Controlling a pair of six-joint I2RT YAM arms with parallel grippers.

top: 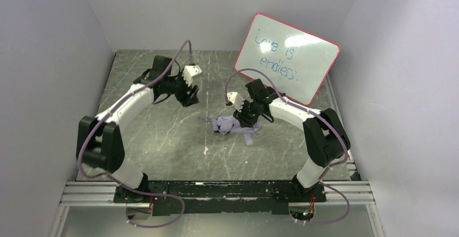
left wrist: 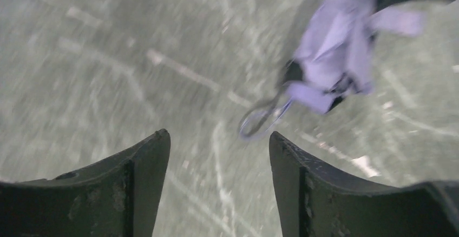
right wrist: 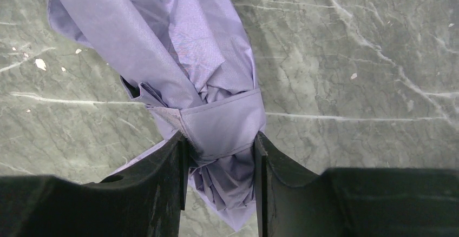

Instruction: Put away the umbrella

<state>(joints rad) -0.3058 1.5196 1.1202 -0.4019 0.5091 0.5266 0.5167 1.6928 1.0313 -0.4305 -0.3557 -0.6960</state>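
Note:
The umbrella (top: pixel 233 126) is folded into a crumpled lavender bundle and lies on the grey marbled table (top: pixel 162 134) near the middle. My right gripper (top: pixel 244 119) is down on it. In the right wrist view the gripper (right wrist: pixel 219 142) is shut on the umbrella (right wrist: pixel 184 58) at its strap band, fabric bulging between the fingers. My left gripper (top: pixel 188 93) hovers open and empty just to the left of and behind the bundle. In the blurred left wrist view the gripper (left wrist: pixel 219 139) is open over bare table, with the umbrella (left wrist: pixel 335 47) and its wrist loop (left wrist: pixel 260 119) ahead to the right.
A red-framed whiteboard (top: pixel 287 58) with blue writing leans against the back right wall. White walls close in the table on the left, back and right. A small white scrap (top: pixel 205 150) lies on the table in front of the umbrella.

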